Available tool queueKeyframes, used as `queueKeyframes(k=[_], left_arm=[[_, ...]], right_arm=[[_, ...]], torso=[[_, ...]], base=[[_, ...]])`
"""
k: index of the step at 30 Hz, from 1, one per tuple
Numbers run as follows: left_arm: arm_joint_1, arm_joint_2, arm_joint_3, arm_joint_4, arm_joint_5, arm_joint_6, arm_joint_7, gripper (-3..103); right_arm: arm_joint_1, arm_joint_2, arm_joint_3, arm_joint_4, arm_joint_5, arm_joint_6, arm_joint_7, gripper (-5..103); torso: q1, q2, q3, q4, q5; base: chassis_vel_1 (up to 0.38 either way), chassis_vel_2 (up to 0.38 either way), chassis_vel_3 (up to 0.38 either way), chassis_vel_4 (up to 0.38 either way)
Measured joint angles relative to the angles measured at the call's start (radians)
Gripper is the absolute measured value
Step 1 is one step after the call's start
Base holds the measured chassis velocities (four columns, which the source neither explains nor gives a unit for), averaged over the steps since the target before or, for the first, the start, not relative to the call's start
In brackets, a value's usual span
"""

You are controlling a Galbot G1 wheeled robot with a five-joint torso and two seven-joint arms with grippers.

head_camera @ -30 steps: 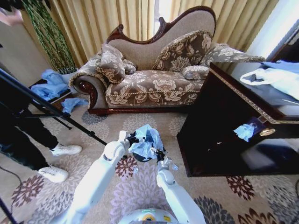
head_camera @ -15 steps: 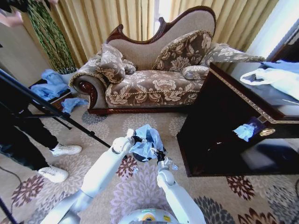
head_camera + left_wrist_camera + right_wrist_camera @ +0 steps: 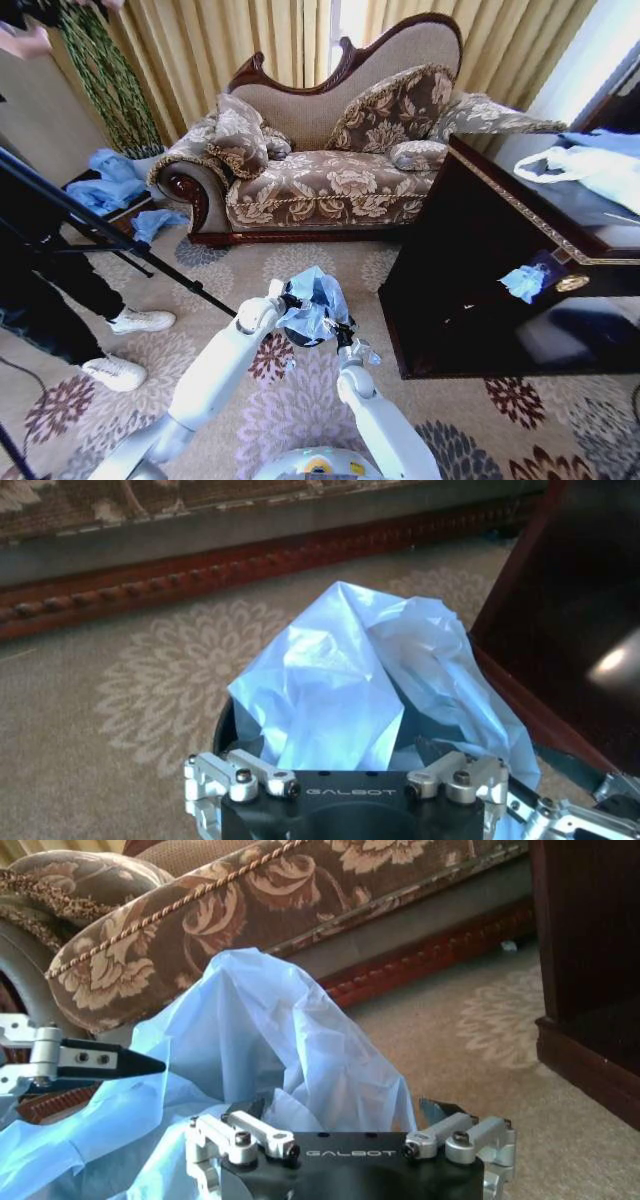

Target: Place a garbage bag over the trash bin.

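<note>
On the floral carpet point(image 3: 300, 400) before the sofa point(image 3: 330, 150), one garbage bag point(image 3: 312, 303) stands bunched, peak up, over one black trash bin point(image 3: 300, 336) (only a dark rim shows). The left gripper point(image 3: 283, 298) meets the bag's left side, the right gripper point(image 3: 343, 333) its right; both pairs of fingers are fully open.

Floral carpet point(image 3: 300, 400) underfoot, big flower medallions all over it. Dead centre, the black trash bin point(image 3: 300, 335) stands on it, mostly under the crumpled garbage bag point(image 3: 315, 300). At twelve o'clock the sofa point(image 3: 330, 160) sits on the carpet. Three o'clock, a dark wooden cabinet point(image 3: 470, 290). Ten o'clock, a blue scrap point(image 3: 155, 222) lies flat on the floor.
</note>
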State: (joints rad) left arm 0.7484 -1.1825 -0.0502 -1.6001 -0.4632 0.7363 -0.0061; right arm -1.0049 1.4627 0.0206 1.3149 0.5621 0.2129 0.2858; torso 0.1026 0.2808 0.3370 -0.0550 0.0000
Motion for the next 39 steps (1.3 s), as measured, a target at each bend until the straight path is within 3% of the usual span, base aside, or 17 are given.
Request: queueKeyframes(k=[4,10,25,27,30,32,36,39], left_arm=[[-0.001,-0.001,-0.003,0.008,0.003,0.000,0.000,100],[-0.024,-0.005,0.008,0.056,0.072,-0.001,0.030,100],[-0.053,-0.022,0.024,0.079,0.074,-0.001,0.021,103],[-0.056,-0.022,0.024,0.083,0.075,-0.001,0.021,101],[-0.058,-0.022,0.024,0.087,0.076,-0.001,0.020,86],[-0.058,-0.021,0.024,0.087,0.076,-0.001,0.019,86],[-0.042,-0.009,0.010,0.078,0.074,-0.001,0.011,59],[-0.036,-0.001,0.002,0.073,0.073,-0.001,0.011,53]], right_arm=[[0.000,0.003,-0.001,0.001,0.000,0.000,0.003,100],[-0.001,0.012,-0.006,0.007,-0.006,0.003,0.006,100],[-0.008,0.006,-0.010,0.018,-0.023,0.013,0.009,100],[-0.008,0.006,-0.012,0.017,-0.027,0.015,0.009,100],[-0.009,0.006,-0.013,0.016,-0.029,0.016,0.011,100],[-0.009,0.006,-0.014,0.016,-0.029,0.016,0.012,100],[-0.012,0.007,-0.019,0.015,-0.034,0.016,0.015,100],[-0.012,0.010,-0.022,0.011,-0.036,0.016,0.015,100]], torso=[[0.000,0.000,0.000,-0.0001,0.0000],[0.000,0.000,0.000,0.0000,-0.0001],[0.000,0.000,0.000,-0.0001,0.0000],[0.000,0.000,0.000,0.0000,0.0001],[0.000,0.000,0.000,0.0000,0.0000],[0.000,0.000,0.000,0.0000,0.0000],[0.000,0.000,0.000,-0.0001,0.0000],[0.000,0.000,0.000,-0.0001,0.0000]], base=[[0.000,0.000,0.000,0.000],[0.000,0.000,0.000,0.000],[0.000,0.000,0.000,0.000],[0.000,0.000,0.000,0.000],[0.000,0.000,0.000,0.000],[0.000,0.000,0.000,0.000],[0.000,0.000,0.000,0.000],[0.000,0.000,0.000,0.000]])
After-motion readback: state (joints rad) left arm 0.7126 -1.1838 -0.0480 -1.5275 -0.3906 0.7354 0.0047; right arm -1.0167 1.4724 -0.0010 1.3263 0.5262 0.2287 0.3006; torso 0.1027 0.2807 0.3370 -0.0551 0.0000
